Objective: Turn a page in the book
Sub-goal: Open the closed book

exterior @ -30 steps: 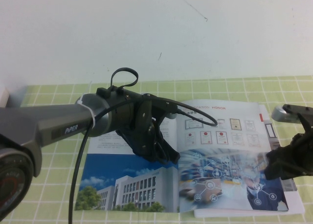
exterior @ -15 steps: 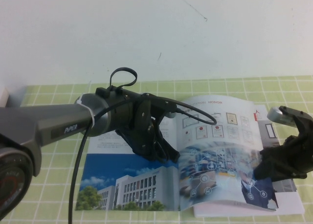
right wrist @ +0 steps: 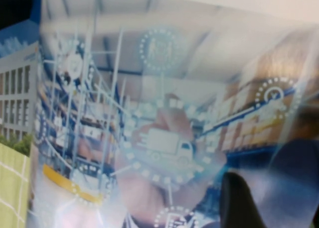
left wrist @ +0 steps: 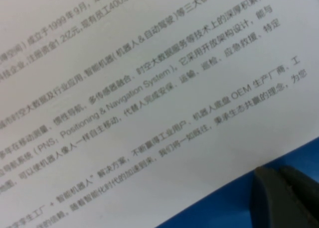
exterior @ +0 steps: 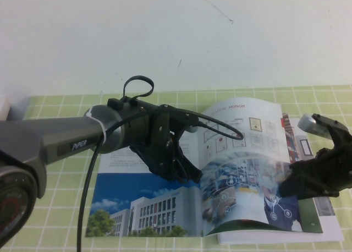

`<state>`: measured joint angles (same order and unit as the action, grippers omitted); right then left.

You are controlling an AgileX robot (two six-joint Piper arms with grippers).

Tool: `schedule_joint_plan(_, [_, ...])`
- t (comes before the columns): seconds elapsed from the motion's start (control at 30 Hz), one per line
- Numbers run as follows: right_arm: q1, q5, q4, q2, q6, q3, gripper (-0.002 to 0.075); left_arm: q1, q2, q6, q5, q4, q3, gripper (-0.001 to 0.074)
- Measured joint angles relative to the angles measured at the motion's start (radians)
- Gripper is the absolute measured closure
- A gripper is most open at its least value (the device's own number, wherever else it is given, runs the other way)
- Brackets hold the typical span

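The book (exterior: pixel 165 208) lies open on the green-checked tabletop (exterior: pixel 55 169), in front of the white wall (exterior: pixel 176 37). The left claw (exterior: pixel 179 172) is down on the left-hand leaf near the spine, over the printed text just above the blue-sky building photo; whether it is spread or pressed together cannot be told. In the left wrist view one dark fingertip (left wrist: pixel 284 195) rests at the border between the white text area and the blue photo. The right claw (exterior: pixel 302 183) is at the outer lower edge of the page (exterior: pixel 247 169) and is pinching it. That page bows upward off the stack, its outer edge raised, with further sheets exposed beneath on the right.
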<state>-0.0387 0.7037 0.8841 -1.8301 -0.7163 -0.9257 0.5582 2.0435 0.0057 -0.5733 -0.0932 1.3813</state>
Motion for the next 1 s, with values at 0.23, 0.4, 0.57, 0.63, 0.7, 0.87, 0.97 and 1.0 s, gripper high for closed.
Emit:
schedule_joint_plan(0.23, [-0.002,0.008,0.002,0.026,-0.015,0.0,0.041,0.0,0.0,0.0,0.0,-0.001,0.0,0.0738])
schedule_joint_plan(0.4, [-0.002,0.033,0.064,0.028,-0.089,0.0,0.0411,0.0,0.0,0.0,0.0,-0.001,0.0,0.0738])
schedule_joint_plan(0.57, [-0.002,0.074,0.194,0.028,-0.208,0.0,0.0411,0.0,0.0,0.0,0.0,-0.001,0.0,0.0738])
schedule_joint_plan(0.63, [-0.002,0.094,0.249,0.028,-0.258,0.0,0.0411,0.0,0.0,0.0,0.0,-0.001,0.0,0.0738])
schedule_joint_plan(0.7, [-0.002,0.107,0.292,0.028,-0.299,0.0,0.0411,0.0,0.0,0.0,0.0,-0.001,0.0,0.0738])
schedule_joint_plan(0.87, [-0.002,0.122,0.331,0.028,-0.336,0.0,0.0411,0.0,0.0,0.002,0.0,0.002,0.0,0.0738])
schedule_joint_plan(0.97, [-0.002,0.141,0.343,0.028,-0.366,0.0,0.0412,0.0,0.0,0.002,0.0,0.015,0.0,0.0738])
schedule_joint_plan(1.0, [-0.002,0.147,0.348,0.028,-0.378,0.0,0.0414,0.0,0.0,0.002,0.0,0.02,0.0,0.0738])
